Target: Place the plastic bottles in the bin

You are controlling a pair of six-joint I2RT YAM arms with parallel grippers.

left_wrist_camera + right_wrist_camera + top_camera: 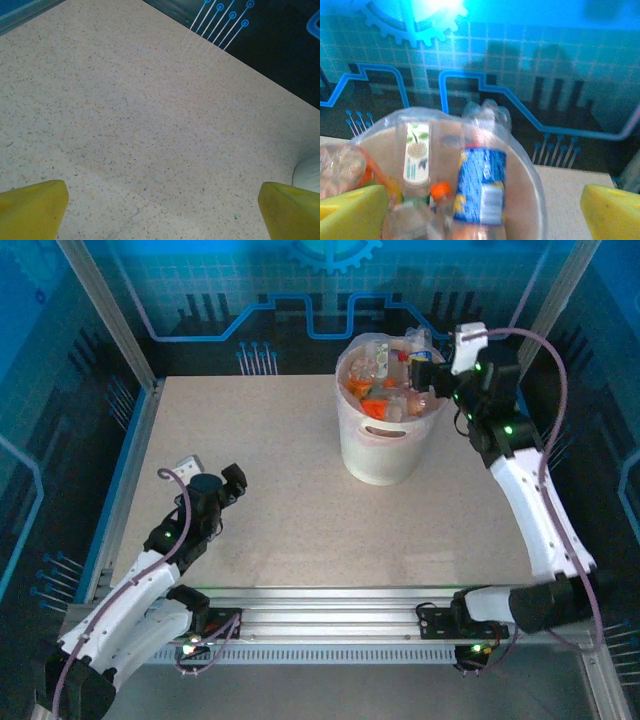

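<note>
**Top external.** The bin (385, 440) stands upright on the table (280, 520) at far centre-right. It is heaped to the rim with plastic bottles (380, 390), and every bottle I can make out lies inside it. The right gripper (432, 390) hangs at the bin's far-right rim, over the heap; its jaws are hard to read from here. The left gripper (215, 472) sits low at near left, well apart from the bin.

**Left wrist.** The yellow fingertips (30, 210) sit at the two lower corners, spread wide, with nothing between them but speckled tabletop. A sliver of the bin's white wall shows at the right edge.

**Right wrist.** The jaws are spread wide and grip nothing. A blue-labelled bottle (481, 185) sits inside the bin just beyond the fingertips, in the gap between them and touching neither. Its long axis is roughly upright and it leans toward the bin's far-right wall. A green-and-white labelled bottle (417, 152) stands to its left, with an orange cap (440, 191) low between the two.

**Judgement.**
- The bottle lies straight ahead of and below the right gripper, already in the bin.
- The right arm is the nearer one by far.
- The next move is probably to lift clear of the rim without snagging the heap.
- The task looks close to done.
</note>
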